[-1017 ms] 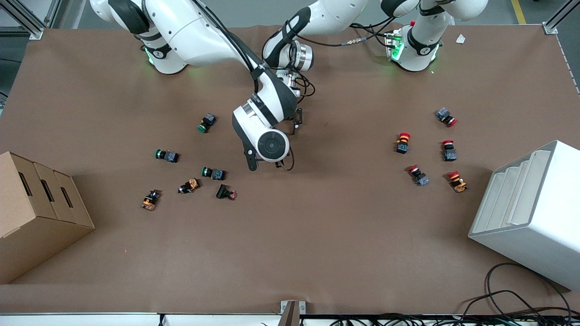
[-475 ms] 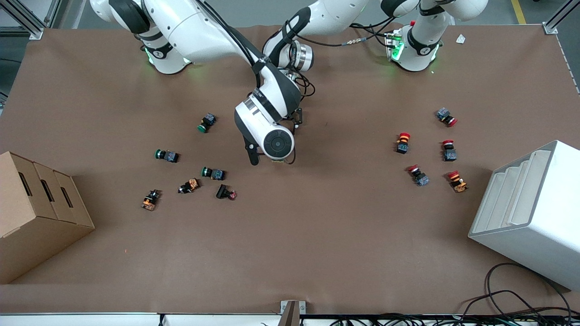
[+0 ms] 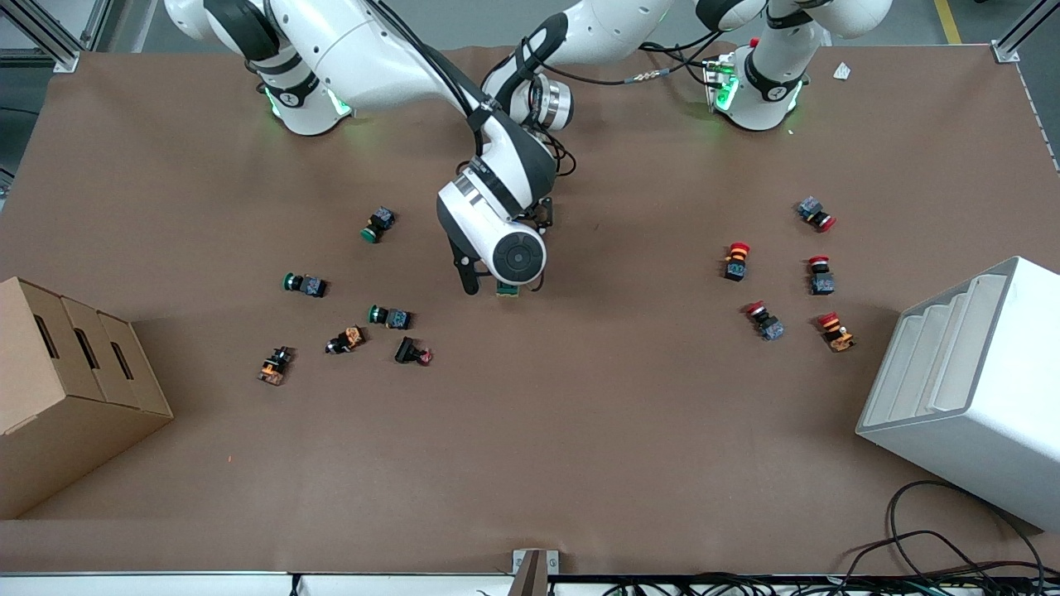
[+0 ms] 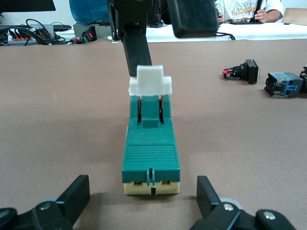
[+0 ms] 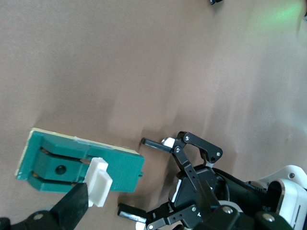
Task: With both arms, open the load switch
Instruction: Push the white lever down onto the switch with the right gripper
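While the switch [image 4: 151, 153] lies flat on the counter [image 3: 580, 430] near its middle, mostly hidden under the right arm's wrist in the front view, neither gripper has closed on it. The left gripper [image 4: 144, 201] sits low at the block's cream end, its fingers [image 4: 76, 196] spread wide apart on either side of that end, not touching it. The right gripper [image 5: 91, 203] is over the lever end; one dark finger [image 5: 72, 206] shows right by the white lever [image 5: 98, 182], and its partner is spread wide from it, so the gripper is open.

Judging by this, the approach is largely done: both arms are in place at opposite ends of the block. What looks left is the bracing grip on the body by the left gripper and the pull on the lever by the right. The lever stands up from the green body in the left wrist view; whether it is already partly lifted I cannot say.

Small push buttons [image 3: 387, 315] with green caps lie toward the right arm's end, red-capped ones [image 3: 736, 260] toward the left arm's end, with a cardboard box [image 3: 66, 389] and a white bin [image 3: 961, 389] at the two ends.

No brand or label can be read on the switch. Lettering on a shirt in the background of the left wrist view reads LAKERS.
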You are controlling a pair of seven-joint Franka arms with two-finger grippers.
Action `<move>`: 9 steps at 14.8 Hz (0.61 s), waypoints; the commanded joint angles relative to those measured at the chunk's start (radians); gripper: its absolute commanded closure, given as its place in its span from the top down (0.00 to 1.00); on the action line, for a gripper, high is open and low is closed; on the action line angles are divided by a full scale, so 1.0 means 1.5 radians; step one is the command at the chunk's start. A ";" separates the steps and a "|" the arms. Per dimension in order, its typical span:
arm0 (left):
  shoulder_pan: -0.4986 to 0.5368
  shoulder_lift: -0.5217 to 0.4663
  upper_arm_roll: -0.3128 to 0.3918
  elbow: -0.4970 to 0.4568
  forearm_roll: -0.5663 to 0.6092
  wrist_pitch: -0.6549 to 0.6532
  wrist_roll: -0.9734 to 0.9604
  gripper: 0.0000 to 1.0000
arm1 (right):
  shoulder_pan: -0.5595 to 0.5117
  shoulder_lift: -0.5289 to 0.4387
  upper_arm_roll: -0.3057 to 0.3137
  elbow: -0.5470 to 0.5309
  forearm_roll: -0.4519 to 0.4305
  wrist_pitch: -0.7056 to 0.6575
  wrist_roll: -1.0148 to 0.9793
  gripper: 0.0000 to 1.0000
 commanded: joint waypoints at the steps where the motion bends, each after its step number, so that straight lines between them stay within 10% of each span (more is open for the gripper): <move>1: -0.007 0.024 0.005 0.007 0.013 0.006 -0.009 0.98 | 0.014 -0.005 -0.002 -0.035 0.007 0.004 0.005 1.00; 9: -0.007 0.023 0.004 0.008 0.013 0.006 -0.009 0.99 | 0.024 -0.003 -0.003 -0.054 0.004 0.010 0.005 1.00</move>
